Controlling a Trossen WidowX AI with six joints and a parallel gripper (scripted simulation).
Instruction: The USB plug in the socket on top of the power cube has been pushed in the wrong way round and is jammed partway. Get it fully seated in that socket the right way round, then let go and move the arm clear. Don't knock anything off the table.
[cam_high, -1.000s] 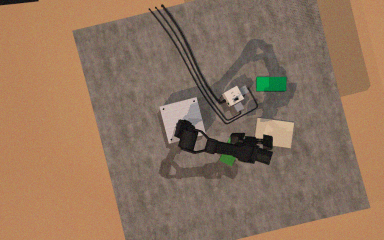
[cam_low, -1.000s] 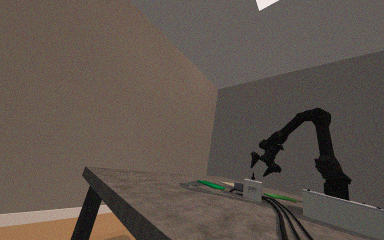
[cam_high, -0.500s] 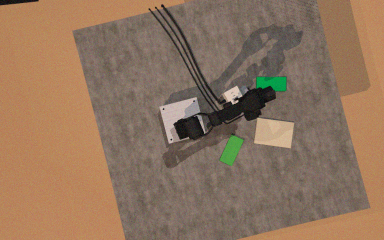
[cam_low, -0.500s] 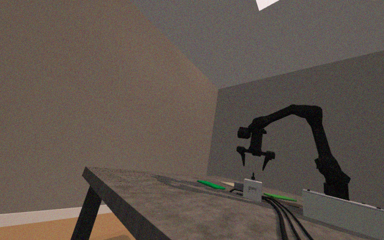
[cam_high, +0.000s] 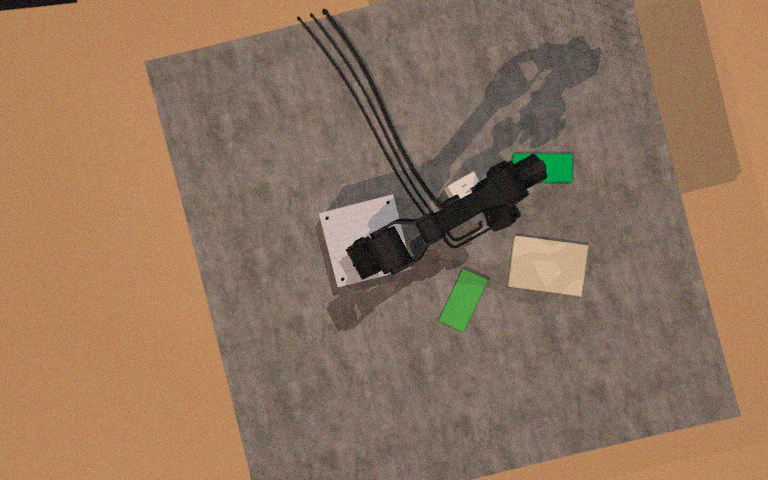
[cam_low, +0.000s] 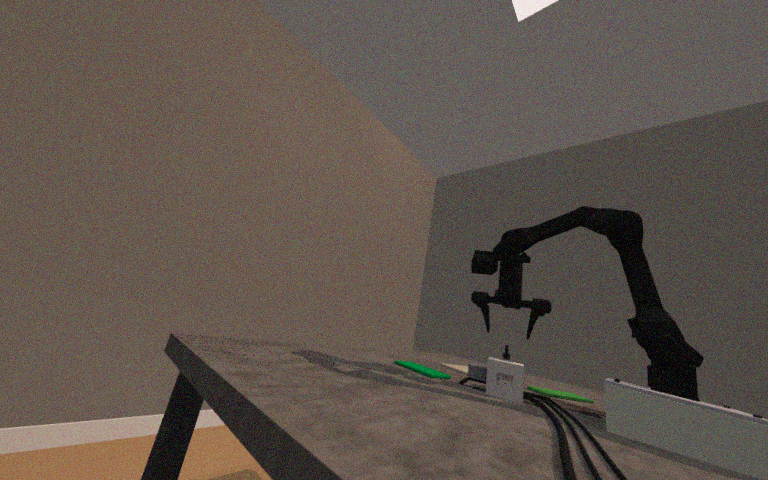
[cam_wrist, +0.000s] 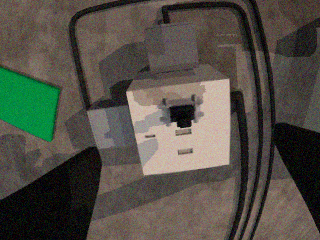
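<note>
The white power cube stands on the table, partly hidden under the arm in the top view. The black USB plug stands upright in the cube's top, by one edge in the wrist view; how deep it sits cannot be told. Slots show beside it. My gripper is open and empty, pointing down. Its fingertips are a little above the plug in the exterior view, one to each side, and flank the cube in the wrist view. In the top view the arm hides the fingers.
Grey plug bodies stick out from two cube sides. Black cables run past it. A dark green block, light green block and beige block lie nearby.
</note>
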